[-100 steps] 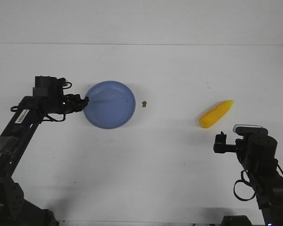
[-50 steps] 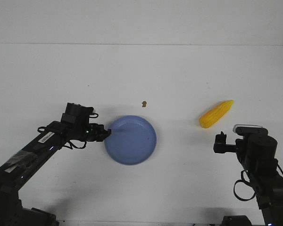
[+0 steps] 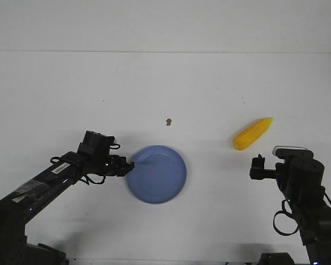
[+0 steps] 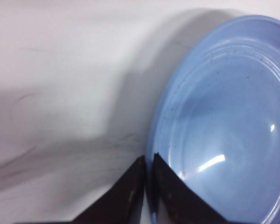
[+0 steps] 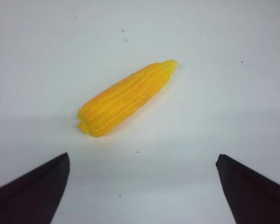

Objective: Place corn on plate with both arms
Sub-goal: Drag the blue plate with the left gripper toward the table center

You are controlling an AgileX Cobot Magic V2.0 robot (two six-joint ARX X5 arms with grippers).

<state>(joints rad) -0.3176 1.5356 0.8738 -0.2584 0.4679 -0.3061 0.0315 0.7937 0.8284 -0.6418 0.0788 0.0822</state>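
Note:
The blue plate (image 3: pixel 157 174) lies on the white table near the front middle. My left gripper (image 3: pixel 131 165) is shut on the plate's left rim; in the left wrist view the two black fingers (image 4: pixel 130 186) pinch the rim of the plate (image 4: pixel 224 126). The yellow corn (image 3: pixel 252 133) lies on the table at the right, tip pointing to the far right. My right gripper (image 3: pixel 257 160) is open and empty, a little nearer than the corn; the right wrist view shows the corn (image 5: pixel 126 98) ahead of the spread fingers (image 5: pixel 35 186).
A tiny brown speck (image 3: pixel 168 121) lies on the table beyond the plate. The table's far edge meets a white wall (image 3: pixel 165 25).
My left gripper has dragged the plate from the far left toward the front and right, with a smaller shift in the last half second. The right arm and the corn have not moved.

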